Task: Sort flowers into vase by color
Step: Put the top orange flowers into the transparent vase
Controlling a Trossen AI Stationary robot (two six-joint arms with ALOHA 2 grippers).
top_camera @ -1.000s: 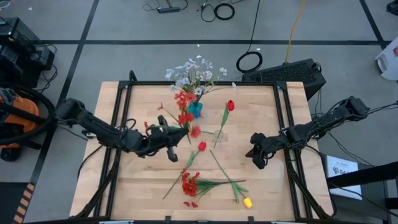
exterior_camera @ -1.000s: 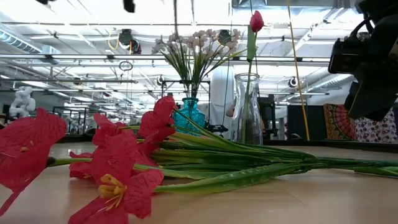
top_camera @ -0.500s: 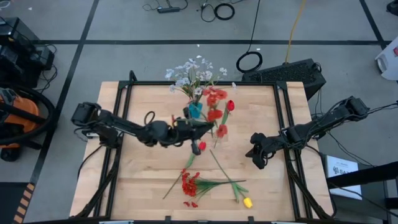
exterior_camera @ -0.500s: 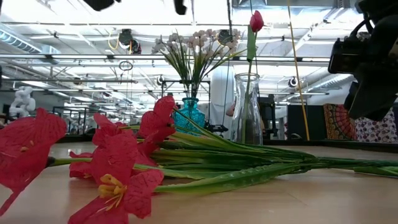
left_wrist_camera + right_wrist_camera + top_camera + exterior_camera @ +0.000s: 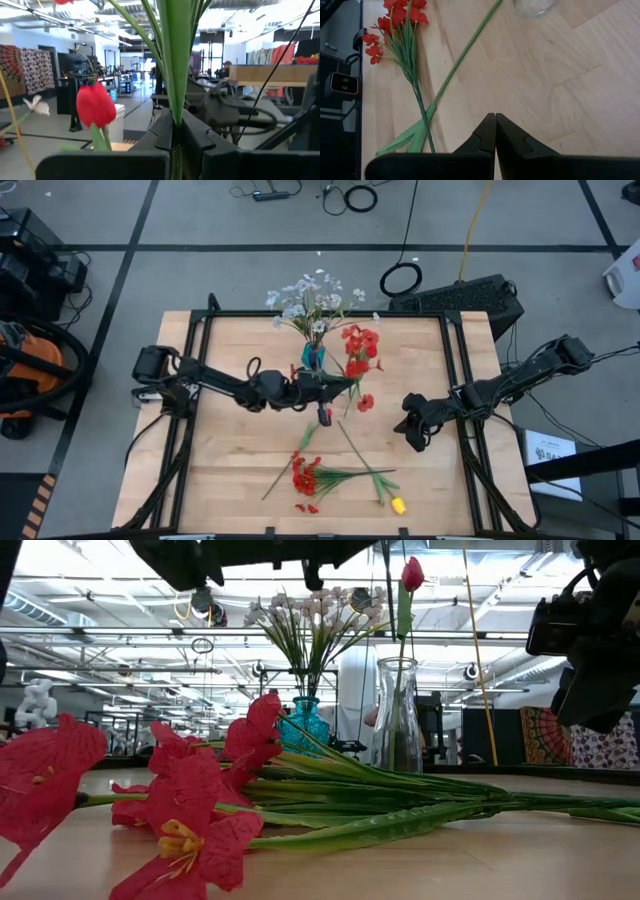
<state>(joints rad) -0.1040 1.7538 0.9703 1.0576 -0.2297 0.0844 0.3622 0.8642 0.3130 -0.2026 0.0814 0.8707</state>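
Observation:
My left gripper (image 5: 335, 387) is shut on a bunch of red small-bloom flowers (image 5: 358, 365), held above the clear vase (image 5: 398, 715), which stands by the blue vase (image 5: 314, 357) of white blossoms (image 5: 310, 300). A red tulip (image 5: 412, 575) stands in the clear vase. On the table lie another red tulip (image 5: 324, 415), a second red cluster (image 5: 305, 477) and a yellow tulip (image 5: 398, 505). My right gripper (image 5: 412, 425) hangs shut over the table's right part, touching nothing. My left gripper pinches the red bunch's green stems (image 5: 176, 100) between its two fingers (image 5: 197, 140). It reaches in roughly level from the table's left, and the fingers lie across the stems. The bunch is lifted clear of the table, its blooms (image 5: 355, 340) spread over the clear vase.
The black frame rail (image 5: 330, 313) runs around the table. The lying red cluster (image 5: 395, 20) and a long green stem (image 5: 465, 55) stretch across the near middle, left of my right gripper. Bare wood (image 5: 230, 460) shows at the near left and the far right.
My left gripper has carried the red bunch toward the table's right and somewhat toward the far edge, from left of the blue vase to above the clear vase. The arm stretched out as it went. The bunch stayed lifted.

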